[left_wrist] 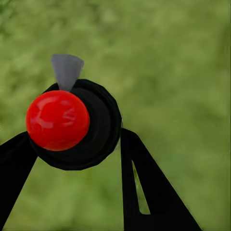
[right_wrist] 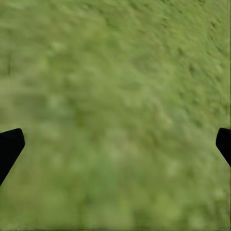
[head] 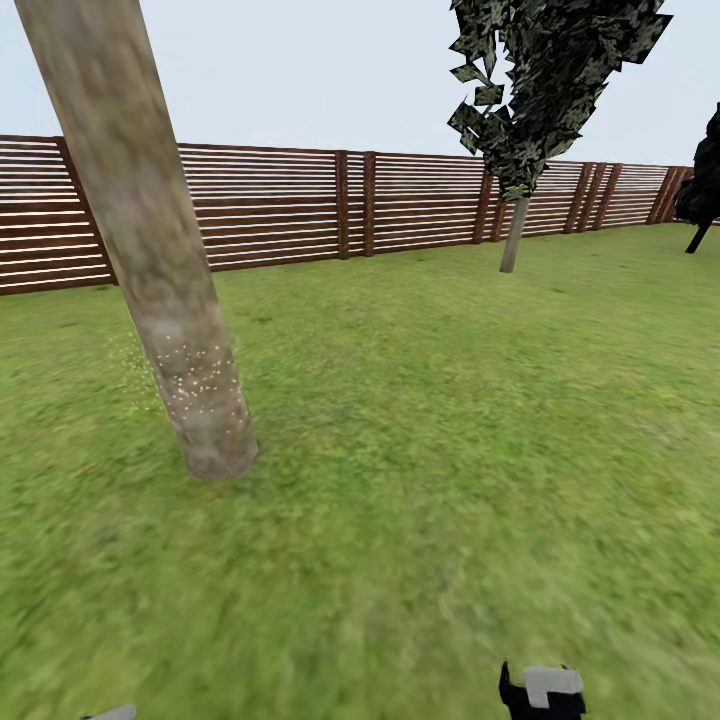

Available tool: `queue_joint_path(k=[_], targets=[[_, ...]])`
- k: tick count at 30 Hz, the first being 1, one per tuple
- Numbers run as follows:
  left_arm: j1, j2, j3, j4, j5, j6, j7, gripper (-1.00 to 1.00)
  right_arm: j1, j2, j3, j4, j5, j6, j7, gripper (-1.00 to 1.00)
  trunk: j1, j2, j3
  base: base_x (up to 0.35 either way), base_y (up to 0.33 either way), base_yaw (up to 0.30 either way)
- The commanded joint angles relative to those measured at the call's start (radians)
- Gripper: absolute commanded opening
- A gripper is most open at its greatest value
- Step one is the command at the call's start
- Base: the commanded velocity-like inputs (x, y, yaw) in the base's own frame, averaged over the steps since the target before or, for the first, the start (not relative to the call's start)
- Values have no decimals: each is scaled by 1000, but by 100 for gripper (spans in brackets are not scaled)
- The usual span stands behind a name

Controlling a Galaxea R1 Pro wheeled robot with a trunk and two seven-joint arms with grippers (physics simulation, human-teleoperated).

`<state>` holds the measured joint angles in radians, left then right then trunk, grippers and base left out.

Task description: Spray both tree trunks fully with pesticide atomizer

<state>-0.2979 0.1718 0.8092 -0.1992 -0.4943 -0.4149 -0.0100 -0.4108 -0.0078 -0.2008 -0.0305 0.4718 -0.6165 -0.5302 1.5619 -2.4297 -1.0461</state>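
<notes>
Left gripper (left_wrist: 72, 159) pinching the pesticide atomizer (left_wrist: 79, 125) with red top, over grass (left_wrist: 183, 57). Right gripper (right_wrist: 115, 144) spread wide. Tiny white dots on near tree trunk (head: 150, 250); no words anywhere.

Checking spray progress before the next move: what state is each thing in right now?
Atomizer: held between the left end effector fingers, over grass.
Near tree trunk: pale specks on its lower part only.
Far tree trunk: no specks discernible.
Right end effector: open, empty, over grass.
</notes>
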Motion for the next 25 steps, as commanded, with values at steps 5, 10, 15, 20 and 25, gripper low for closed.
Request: queue_joint_path(k=[5, 10, 15, 20, 25], targets=[[0, 3, 4, 1, -12, -5, -2, -100, 1, 40, -7, 4, 19, -3, 1, 100, 0, 0, -1, 0, 0, 0], [0, 8, 7, 0, -10, -5, -1, -100, 23, 39, -8, 4, 19, 2, 1, 100, 0, 0, -1, 0, 0, 0], [2, 11, 10, -3, -5, -6, -1, -100, 38, 41, -8, 4, 19, 3, 1, 100, 0, 0, -1, 0, 0, 0], [2, 8, 10, -3, -3, -7, 0, -100, 39, 42, -8, 4, 19, 3, 1, 100, 0, 0, -1, 0, 0, 0], [2, 9, 10, -4, -4, -7, -1, -100, 40, 43, -7, 4, 18, 3, 2, 100, 0, 0, -1, 0, 0, 0]])
